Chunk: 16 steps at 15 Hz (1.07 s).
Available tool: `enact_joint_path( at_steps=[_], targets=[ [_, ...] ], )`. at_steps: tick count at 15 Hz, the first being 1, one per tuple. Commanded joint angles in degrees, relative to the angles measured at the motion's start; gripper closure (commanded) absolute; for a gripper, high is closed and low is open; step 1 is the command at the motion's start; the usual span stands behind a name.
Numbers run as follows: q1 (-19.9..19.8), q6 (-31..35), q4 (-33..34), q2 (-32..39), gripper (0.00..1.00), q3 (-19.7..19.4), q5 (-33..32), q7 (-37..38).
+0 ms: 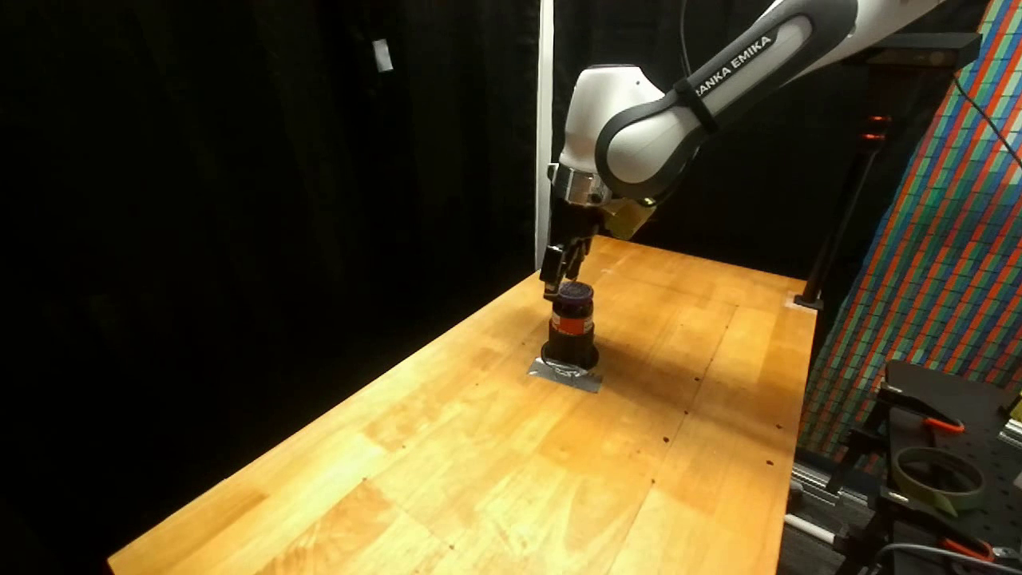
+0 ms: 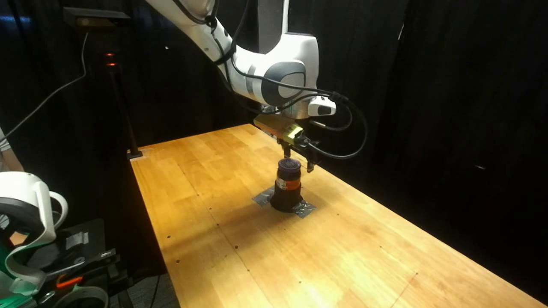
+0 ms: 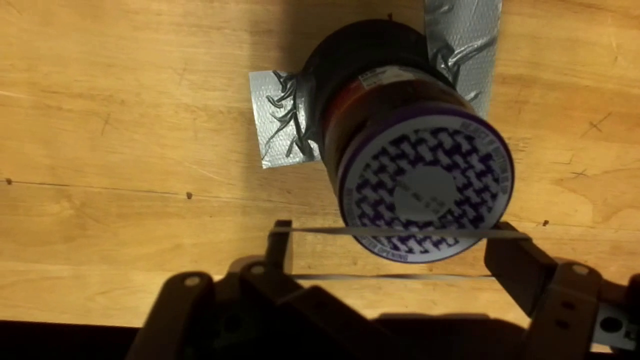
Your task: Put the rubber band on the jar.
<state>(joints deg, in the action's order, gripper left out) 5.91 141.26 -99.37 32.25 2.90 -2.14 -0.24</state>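
The jar stands upright in both exterior views (image 1: 572, 324) (image 2: 288, 184), dark with an orange-red stripe. In the wrist view its purple-and-white patterned top (image 3: 426, 192) faces the camera. A thin rubber band (image 3: 315, 230) is stretched around the two fingers of my gripper (image 3: 395, 232), which are spread wide apart. The near strand crosses over the lower part of the jar's top in that view; the other strand lies past the top's edge. In the exterior views my gripper (image 1: 562, 286) (image 2: 299, 164) is right at the jar's top. I cannot tell whether band or fingers touch the jar.
The jar sits in a black base held by grey tape (image 1: 579, 379) (image 2: 305, 209) on the wooden table (image 1: 511, 479). The table's edge runs behind the jar, with a black curtain beyond. A dark post (image 1: 842, 216) stands at the table's far corner.
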Motion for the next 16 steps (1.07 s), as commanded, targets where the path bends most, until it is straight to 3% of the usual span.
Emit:
enact_joint_path(
  at_steps=[1, 5, 10, 16],
  targets=[
    [-0.03, -0.62, 2.79, 2.24, 0.0, -0.42, -0.85, -0.36],
    [-0.04, -0.79, 1.94, 2.28, 0.0, -0.46, -0.87, -0.5],
    [-1.48, -2.25, -2.5, -2.69, 0.0, 0.33, 0.45, -2.01],
    [-6.46, -9.9, -6.95, -5.7, 0.0, 3.96, 8.33, -9.44]
  ],
)
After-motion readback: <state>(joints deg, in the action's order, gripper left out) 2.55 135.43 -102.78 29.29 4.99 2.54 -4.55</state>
